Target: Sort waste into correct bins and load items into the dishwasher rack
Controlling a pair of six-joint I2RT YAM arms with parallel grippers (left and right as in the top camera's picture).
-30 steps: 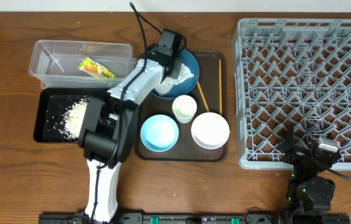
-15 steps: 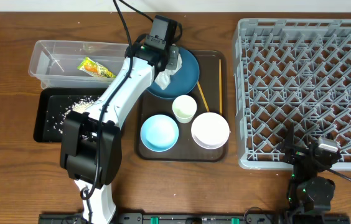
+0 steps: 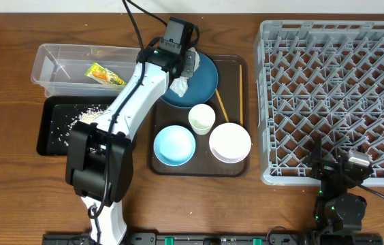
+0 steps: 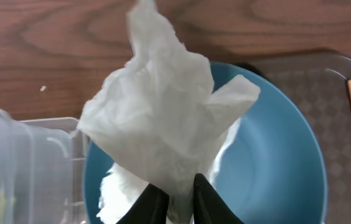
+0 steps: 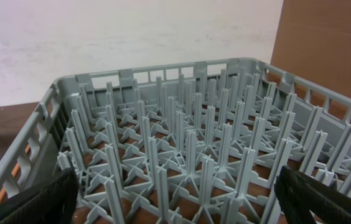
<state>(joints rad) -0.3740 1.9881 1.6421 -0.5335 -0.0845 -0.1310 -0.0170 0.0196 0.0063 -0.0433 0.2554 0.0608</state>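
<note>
At the right of the table stands the dishwasher rack (image 3: 335, 88), with nothing loaded among its pegs. The right gripper (image 5: 175, 194) waits at the rack's near edge with its jaws spread wide and nothing between them.

In the middle lies the brown serving tray (image 3: 231, 82), and on it all the dishes wait. The dark blue plate (image 3: 209, 85) is at the far end. The white bowl (image 3: 230, 141) and the light blue bowl (image 3: 174, 145) sit at the near end, with the small pale cup (image 3: 201, 118) between them and the plate. The chopsticks (image 3: 221, 109) lie just right of the cup.

To the left, the clear tub (image 3: 90, 47) holds the snack wrapper (image 3: 105, 74). Nearer, the black tray (image 3: 49, 139) carries the rice scraps (image 3: 86, 116).

The change is at the plate. A second ago the left gripper (image 4: 177, 186) was down on it among the crumpled white tissue (image 4: 163, 118). Now it has risen and drawn toward the plate's far-left rim, and it has barely moved for the last half second. Its jaws are starting to open on the tissue, which fans out clear of the plate, with the tub's corner close by on the left.

So the hold looks nearly done. What remains for this piece is probably a short way back down onto the plate. Every dish has yet to go to the rack.
</note>
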